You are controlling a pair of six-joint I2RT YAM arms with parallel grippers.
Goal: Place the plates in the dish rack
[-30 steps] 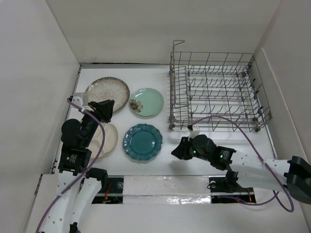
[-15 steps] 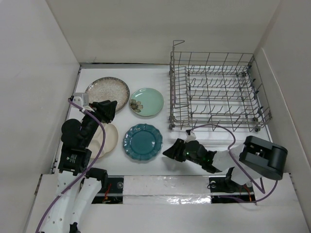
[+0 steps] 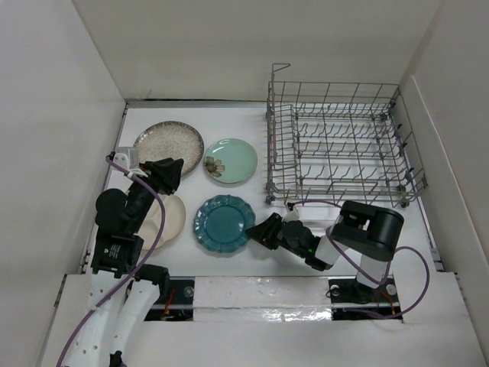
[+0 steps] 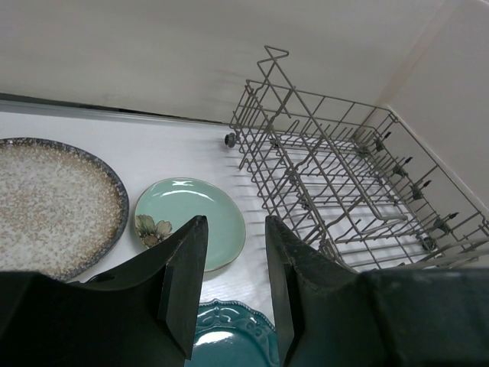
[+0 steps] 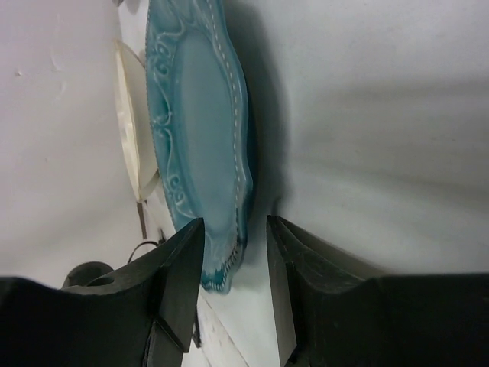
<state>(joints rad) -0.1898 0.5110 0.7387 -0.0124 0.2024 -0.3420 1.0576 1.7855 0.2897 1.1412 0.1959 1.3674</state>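
The dark teal scalloped plate (image 3: 224, 222) lies flat at the table's front middle. My right gripper (image 3: 262, 232) is open, low at the plate's right rim; in the right wrist view (image 5: 235, 245) the teal rim (image 5: 199, 145) sits between the jaws, one above and one at table level. The cream plate (image 3: 171, 216) lies left of it, half under my left arm. My left gripper (image 3: 170, 174) is open and empty, held above the table. The mint flower plate (image 3: 230, 160) and the speckled beige plate (image 3: 168, 142) lie behind. The grey wire dish rack (image 3: 340, 145) stands at the right, with no plates in it.
White walls close the table on the left, back and right. A taped strip (image 3: 252, 290) runs along the near edge. The right arm's purple cable (image 3: 416, 271) loops near its base. In the left wrist view the rack (image 4: 344, 183) and mint plate (image 4: 191, 218) lie ahead.
My right gripper has moved left and down from in front of the rack to the teal plate's right rim. The left arm has barely moved.
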